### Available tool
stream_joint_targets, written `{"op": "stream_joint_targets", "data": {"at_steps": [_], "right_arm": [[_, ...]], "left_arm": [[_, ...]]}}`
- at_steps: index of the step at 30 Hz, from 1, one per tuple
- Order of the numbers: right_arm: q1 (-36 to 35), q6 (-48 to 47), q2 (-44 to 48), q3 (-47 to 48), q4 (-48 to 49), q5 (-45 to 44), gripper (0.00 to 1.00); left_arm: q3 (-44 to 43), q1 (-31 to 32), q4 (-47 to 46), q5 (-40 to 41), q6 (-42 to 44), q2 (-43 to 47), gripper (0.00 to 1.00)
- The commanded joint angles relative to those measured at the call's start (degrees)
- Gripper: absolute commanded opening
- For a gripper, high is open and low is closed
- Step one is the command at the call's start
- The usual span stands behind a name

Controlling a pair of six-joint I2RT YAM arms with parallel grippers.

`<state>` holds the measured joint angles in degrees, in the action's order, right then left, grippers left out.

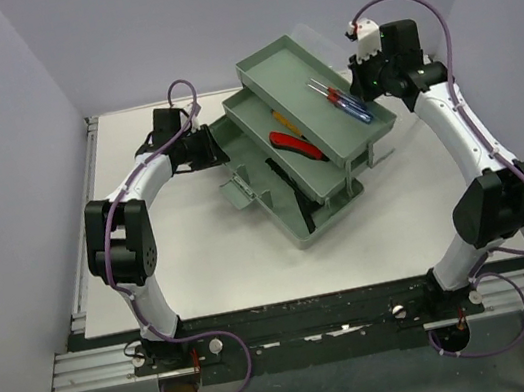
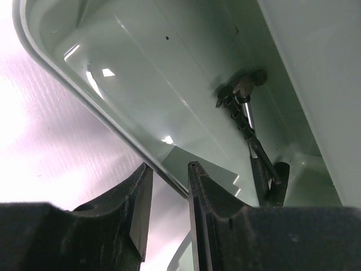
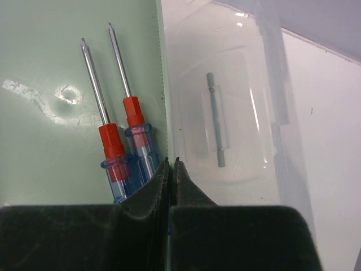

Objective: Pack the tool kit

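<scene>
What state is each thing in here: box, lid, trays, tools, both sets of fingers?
toolbox: open, trays stepped out.
lid: open, beside the top tray.
top tray: raised, holds the screwdrivers.
screwdrivers: lying side by side.
lower tray: uncovered.
pliers: closed, in the lower tray.
hammer: lying in the box bottom.
left fingers: apart, astride the toolbox rim.
right fingers: closed, at the top tray's rim.

Plain lilac walls (image 1: 209, 12) beyond the right gripper (image 1: 357, 76) and outboard of the left gripper (image 1: 219, 149). White table (image 1: 204, 267) beneath both, glaring pinkish just left of the left gripper. Aluminium rail (image 1: 306, 330) along the table's near edge.
</scene>
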<state>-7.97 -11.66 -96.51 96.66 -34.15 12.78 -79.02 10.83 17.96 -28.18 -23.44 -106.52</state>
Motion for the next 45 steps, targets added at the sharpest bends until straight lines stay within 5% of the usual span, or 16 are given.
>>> {"op": "stream_joint_targets", "data": {"at_steps": [1, 10, 16, 27, 39, 45], "right_arm": [[-7.1, 5.5, 1.8, -4.5, 3.1, -1.3, 0.01], [-12.6, 8.6, 3.6, -11.6, 6.8, -10.9, 0.01], [-17.2, 9.6, 4.9, -14.3, 9.6, -16.5, 0.01], [-24.1, 11.1, 3.8, -15.0, 11.6, -26.3, 0.01], [-29.4, 9.9, -0.6, -12.2, 11.1, -33.3, 0.01], [-30.4, 9.6, -1.7, -11.8, 11.0, -34.6, 0.01]], "left_arm": [[-0.1, 1.0, -0.5, -3.6, 2.3, 2.0, 0.40], [-0.3, -3.0, -0.5, -3.5, 2.5, 8.6, 0.78], [2.1, -5.6, -2.3, -1.1, 3.1, 16.2, 0.89], [5.5, -4.8, -9.1, -8.6, -3.0, 17.5, 0.99], [9.0, -1.6, -16.1, -3.5, -7.2, 22.7, 0.99], [4.4, 0.5, -11.2, -2.1, -6.3, 19.3, 0.99]]}}
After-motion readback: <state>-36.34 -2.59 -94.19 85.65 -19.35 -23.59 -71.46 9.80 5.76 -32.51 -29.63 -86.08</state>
